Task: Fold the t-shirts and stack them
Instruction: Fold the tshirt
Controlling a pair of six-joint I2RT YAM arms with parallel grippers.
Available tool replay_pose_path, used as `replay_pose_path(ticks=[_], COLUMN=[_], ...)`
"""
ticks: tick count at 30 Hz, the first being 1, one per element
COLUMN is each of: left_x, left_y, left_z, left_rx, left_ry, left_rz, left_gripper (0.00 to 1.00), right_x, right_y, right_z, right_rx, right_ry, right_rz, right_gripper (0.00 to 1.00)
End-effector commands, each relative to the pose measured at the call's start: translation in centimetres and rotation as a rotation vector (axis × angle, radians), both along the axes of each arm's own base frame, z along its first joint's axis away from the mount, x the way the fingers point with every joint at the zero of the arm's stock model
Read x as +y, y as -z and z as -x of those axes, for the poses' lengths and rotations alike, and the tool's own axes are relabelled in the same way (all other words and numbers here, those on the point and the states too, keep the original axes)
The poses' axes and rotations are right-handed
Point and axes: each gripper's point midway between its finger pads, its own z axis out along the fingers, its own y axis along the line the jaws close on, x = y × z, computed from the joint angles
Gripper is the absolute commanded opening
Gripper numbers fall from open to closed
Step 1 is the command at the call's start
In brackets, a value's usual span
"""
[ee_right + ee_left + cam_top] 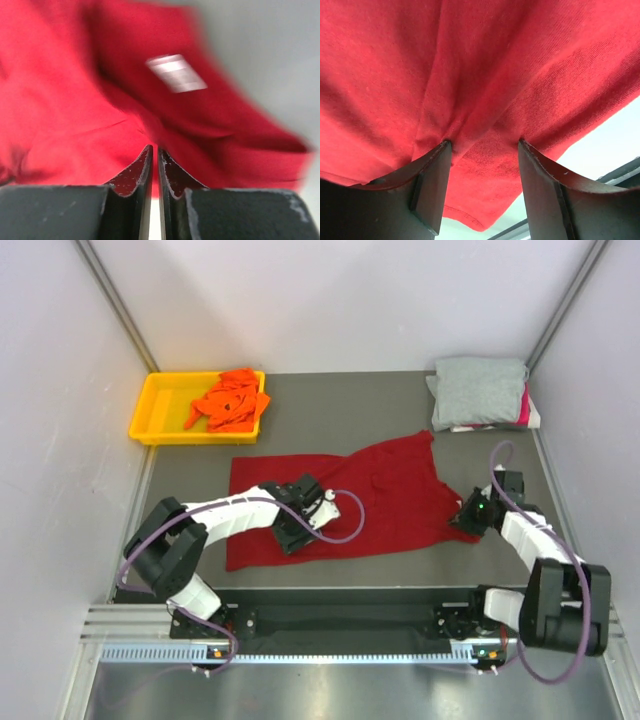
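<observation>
My left gripper (482,145) spread open over the dark red t-shirt (390,490), right gripper (154,150) clenched at its right edge.

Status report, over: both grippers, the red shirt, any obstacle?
Left gripper open, tips on dark red t-shirt. Right gripper shut at its edge, grip unclear. Shirt unfolded. Nothing in the way.

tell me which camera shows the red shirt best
The top external view: it takes in the whole red shirt spread on the table. The left wrist view shows only a close patch of cloth beyond its open fingers; the right wrist view shows a blurred part with a white label.
</observation>
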Motion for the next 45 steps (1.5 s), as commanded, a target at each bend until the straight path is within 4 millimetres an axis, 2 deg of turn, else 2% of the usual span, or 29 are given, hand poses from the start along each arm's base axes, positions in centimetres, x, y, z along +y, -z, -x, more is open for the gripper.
replay_pose_path(ticks=[1,2,3,6,8,11,12,14,15,16,17,20,22,26,27,29,30,32,33,34,37,38,40,41,43,45], left_x=[0.5,0.6,0.7,1.5,2.1,4.6,5.4,8.4,9.3,10.5,11.2,11.9,11.9,11.7,11.4,11.4,11.2,11.5,11.6,11.8,11.9,12.2,12.9,13.7,14.4,14.1], left_y=[-1.2,-1.3,-1.4,-1.9,-2.3,-3.8,-4.0,-3.9,-3.6,-2.8,-2.6,-1.1,-0.1,1.1,1.1,1.6,1.8,2.2,2.2,2.1,0.9,-0.2,-1.7,-2.2,-2.4,-2.1], left_z=[-0.9,-0.7,-0.7,-0.4,-0.2,-0.4,-0.5,0.0,0.4,1.7,2.6,5.3,6.2,5.3,4.5,4.3,4.0,4.0,4.1,4.6,5.2,5.7,5.3,5.9,5.8,6.9], left_rx=[-0.048,-0.045,-0.040,-0.023,0.000,-0.032,-0.037,-0.030,-0.027,0.006,0.023,0.109,0.135,0.100,0.071,0.063,0.053,0.059,0.066,0.084,0.092,0.101,0.092,0.117,0.121,0.183], left_ry=[-0.008,-0.009,-0.014,-0.032,-0.049,-0.077,-0.084,-0.109,-0.107,-0.087,-0.075,-0.025,-0.009,-0.014,-0.019,-0.016,-0.013,-0.019,-0.021,-0.019,0.015,0.029,0.048,0.049,0.072,0.108], left_rz=[0.043,0.051,0.056,0.062,0.078,0.072,0.068,-0.002,-0.036,-0.084,-0.105,-0.108,-0.099,-0.096,-0.086,-0.091,-0.086,-0.104,-0.110,-0.118,-0.102,-0.106,-0.129,-0.158,-0.197,-0.175], left_gripper=[0.61,0.61,0.61,0.61,0.61,0.63,0.65,0.65,0.65,0.65,0.65,0.65,0.66,0.67,0.67,0.65,0.62,0.39,0.13,0.00,0.00,0.00,0.00,0.00,0.00,0.00], right_x=[-3.4,-3.9,-4.7,-5.5,-5.9,-6.9,-7.3,-8.6,-9.0,-9.5,-9.6,-9.2,-8.8,-8.2,-8.3,-8.2,-8.1,-7.6,-7.6,-7.6,-7.3,-7.1,-7.0,-7.0,-7.2,-7.8], right_y=[2.3,3.1,3.2,3.3,2.7,1.3,1.1,-0.8,-1.1,-2.1,-2.5,-2.2,-1.4,-0.7,-0.5,0.8,1.2,2.1,2.2,2.2,1.9,1.5,0.4,0.0,-1.2,-1.6], right_z=[-0.2,0.1,0.0,-0.3,-0.8,-0.9,-0.4,-0.6,0.1,0.2,0.5,2.2,3.3,3.6,3.3,3.4,3.4,3.5,3.4,3.3,3.6,3.9,4.1,4.3,4.8,5.6], right_rx=[0.016,0.042,0.041,0.045,0.030,0.013,0.031,-0.005,0.013,-0.010,-0.010,0.020,0.056,0.076,0.072,0.099,0.112,0.151,0.149,0.154,0.154,0.152,0.121,0.112,0.085,0.087], right_ry=[0.127,0.144,0.172,0.187,0.191,0.201,0.219,0.246,0.265,0.284,0.301,0.348,0.370,0.380,0.385,0.390,0.387,0.374,0.371,0.374,0.405,0.419,0.462,0.479,0.550,0.614], right_rz=[0.010,0.002,-0.002,0.005,0.018,0.058,0.068,0.119,0.127,0.149,0.145,0.101,0.083,0.045,0.042,0.030,0.022,-0.008,-0.015,-0.019,-0.061,-0.079,-0.125,-0.139,-0.163,-0.160], right_gripper=[0.08,0.08,0.08,0.08,0.08,0.12,0.13,0.31,0.37,0.43,0.46,0.52,0.52,0.53,0.53,0.53,0.52,0.44,0.40,0.29,0.06,0.01,0.00,0.00,0.00,0.00])
